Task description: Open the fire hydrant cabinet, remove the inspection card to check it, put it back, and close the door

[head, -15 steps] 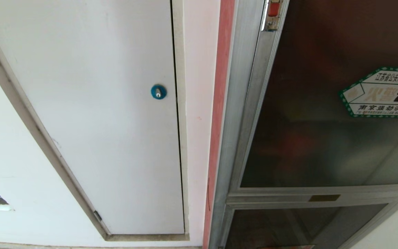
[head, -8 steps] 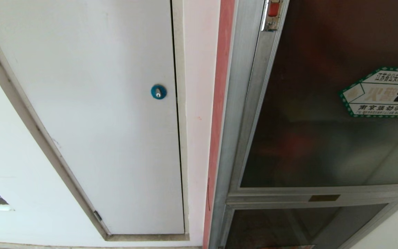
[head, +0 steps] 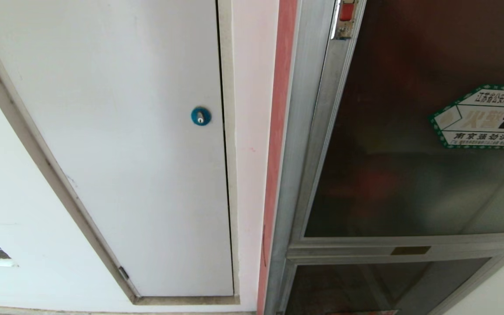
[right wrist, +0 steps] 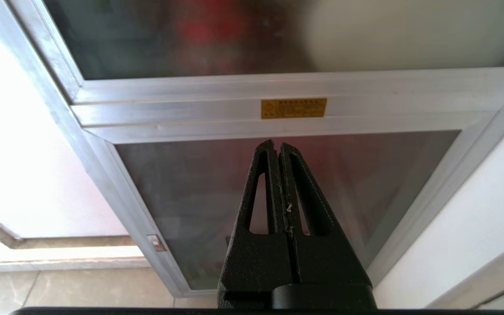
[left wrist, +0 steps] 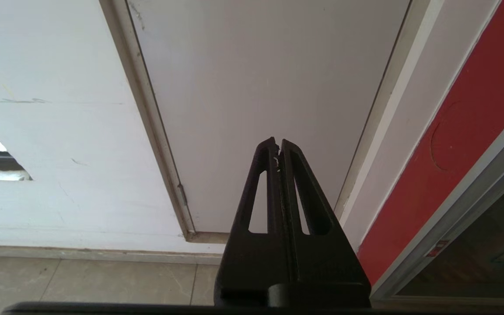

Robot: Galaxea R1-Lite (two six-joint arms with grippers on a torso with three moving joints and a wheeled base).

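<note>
1. The fire hydrant cabinet [head: 309,144] is standing shut at the robot's right; its tinted glass door [head: 414,144] is running tall and upright.
2. The right gripper [right wrist: 277,144], fingers pressed together and holding nothing, is pointing at the lower glass panel [right wrist: 217,192], nearer than the left gripper [left wrist: 277,142], also closed, facing the white flush panel [left wrist: 256,87].
3. The inspection card is sitting in plain view on the aluminium crossbar.

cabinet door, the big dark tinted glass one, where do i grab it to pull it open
Probably at the small red-and-metal latch on the left aluminium stile of the dark glass door, approached from the front. The closed door sits flush in its frame, showing no other protruding handle.
</note>
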